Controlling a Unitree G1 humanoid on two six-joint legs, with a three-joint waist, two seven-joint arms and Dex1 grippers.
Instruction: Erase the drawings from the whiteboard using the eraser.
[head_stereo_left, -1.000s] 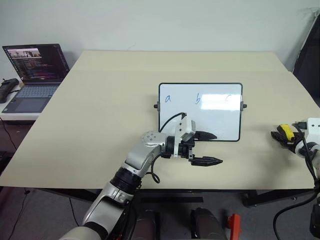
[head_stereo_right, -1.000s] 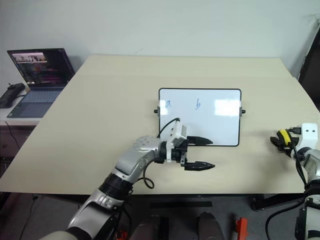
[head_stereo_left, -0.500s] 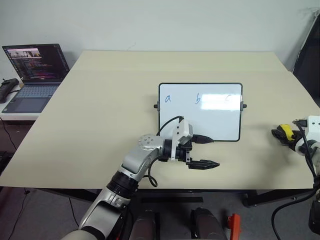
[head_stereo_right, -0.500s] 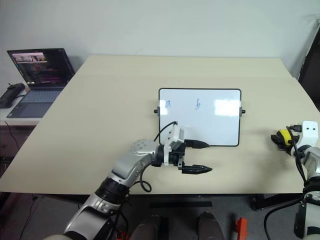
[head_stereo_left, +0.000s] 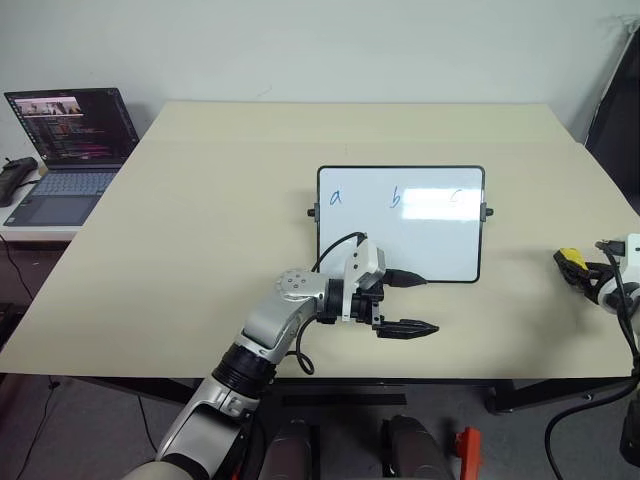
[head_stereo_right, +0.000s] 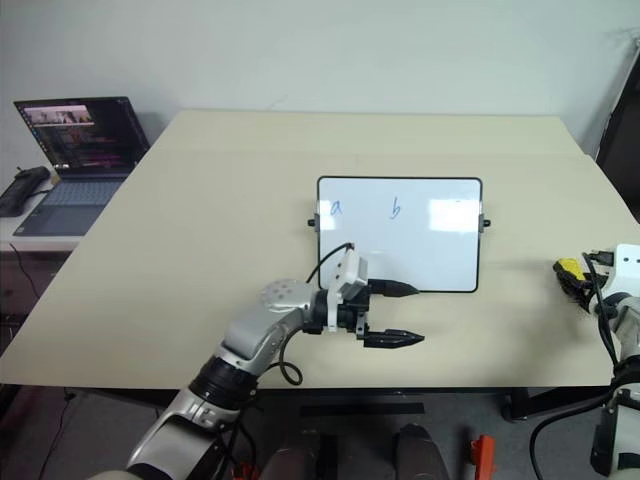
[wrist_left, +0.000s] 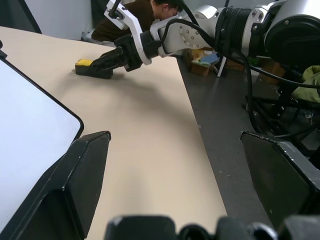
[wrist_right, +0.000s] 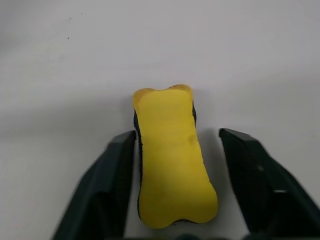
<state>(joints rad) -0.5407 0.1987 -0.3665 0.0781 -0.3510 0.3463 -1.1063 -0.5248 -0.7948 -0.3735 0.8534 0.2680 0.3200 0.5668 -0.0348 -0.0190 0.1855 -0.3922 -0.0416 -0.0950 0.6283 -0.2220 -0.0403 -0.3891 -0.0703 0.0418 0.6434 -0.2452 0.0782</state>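
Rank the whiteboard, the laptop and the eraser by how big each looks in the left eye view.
1. whiteboard, clearly largest.
2. laptop, smaller in the picture, though it sits farther back and is close to the edge, so true size is unsure.
3. eraser, by far the smallest, between the right gripper's fingers.

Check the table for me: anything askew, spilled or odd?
Nothing stands out. The whiteboard stands square on the table, its letters unsmudged. The eraser sits lengthwise between the right gripper's fingers, near the table's right edge.

Head views overlook table; wrist views sit low.
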